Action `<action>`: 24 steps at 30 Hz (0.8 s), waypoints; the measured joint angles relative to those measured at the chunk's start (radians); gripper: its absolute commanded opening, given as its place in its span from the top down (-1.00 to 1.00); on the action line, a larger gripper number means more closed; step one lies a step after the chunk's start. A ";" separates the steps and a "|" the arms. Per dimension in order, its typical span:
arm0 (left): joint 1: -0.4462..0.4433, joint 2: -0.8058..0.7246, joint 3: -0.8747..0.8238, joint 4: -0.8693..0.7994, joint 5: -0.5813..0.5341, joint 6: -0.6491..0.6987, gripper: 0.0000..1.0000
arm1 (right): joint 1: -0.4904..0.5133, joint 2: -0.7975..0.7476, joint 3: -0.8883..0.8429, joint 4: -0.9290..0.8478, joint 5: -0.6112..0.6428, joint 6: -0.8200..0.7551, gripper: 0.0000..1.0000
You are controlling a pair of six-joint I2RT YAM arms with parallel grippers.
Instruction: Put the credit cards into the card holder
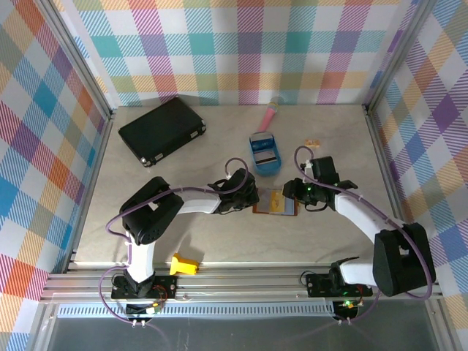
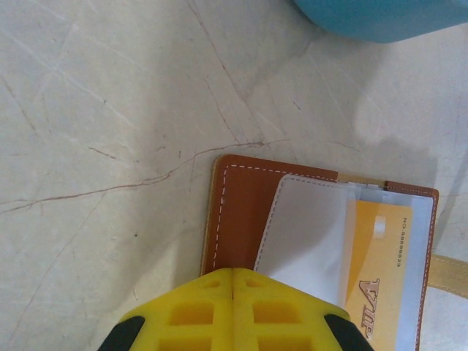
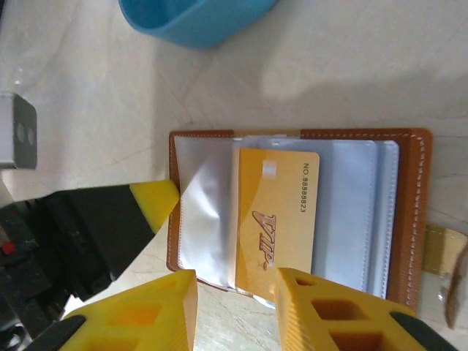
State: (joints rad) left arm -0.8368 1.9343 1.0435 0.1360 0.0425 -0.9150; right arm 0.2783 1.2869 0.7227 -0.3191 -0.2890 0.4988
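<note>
The right gripper [image 3: 235, 311] has its two yellow fingers parted at the near end of the one gold credit card [image 3: 274, 219]. The card lies among the clear sleeves of the single open card holder [image 3: 408, 219]. The left gripper [image 2: 232, 314], clenched tight, sits over the holder's other side. One blue tray [image 1: 254, 150] stands just beyond.

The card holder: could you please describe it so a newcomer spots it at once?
On the beige table, find the blue oval tray; the card holder lies open on its near side. It is brown stitched leather with clear sleeves, one holding a yellow card, unlike the larger black case.
</note>
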 measured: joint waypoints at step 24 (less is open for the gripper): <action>0.000 -0.005 -0.027 0.048 0.001 -0.016 1.00 | 0.127 0.317 0.244 -0.284 0.177 0.047 0.07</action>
State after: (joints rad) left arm -0.8368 1.9289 1.0168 0.1844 0.0433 -0.9314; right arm 0.4057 1.6039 0.9665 -0.6029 -0.1120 0.5453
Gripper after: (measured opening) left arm 0.049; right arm 0.467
